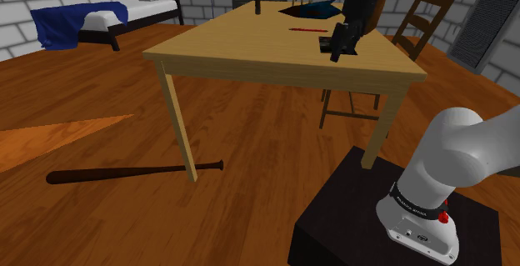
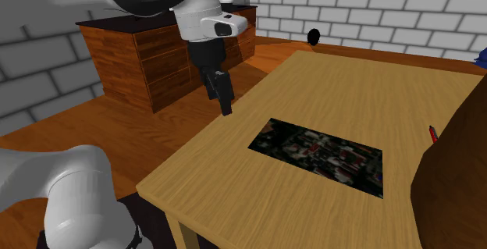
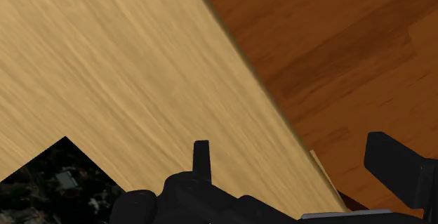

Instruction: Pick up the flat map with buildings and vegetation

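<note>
The black two-fingered claw [image 2: 225,101] hovered open above the edge of the light wooden counter [image 2: 351,76]; the flat dark rectangular map [image 2: 320,155] lay nearby, untouched.

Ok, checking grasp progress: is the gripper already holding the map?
No, the map lies flat on the table, while the gripper hangs open off to its side, near the table's edge, clasping nothing.

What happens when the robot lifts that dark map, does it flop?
The map lies perfectly flat against the table, showing no thickness, so it is probably light and hard to get under. Lifted by an edge, it may well sag. It should not roll or tip.
</note>
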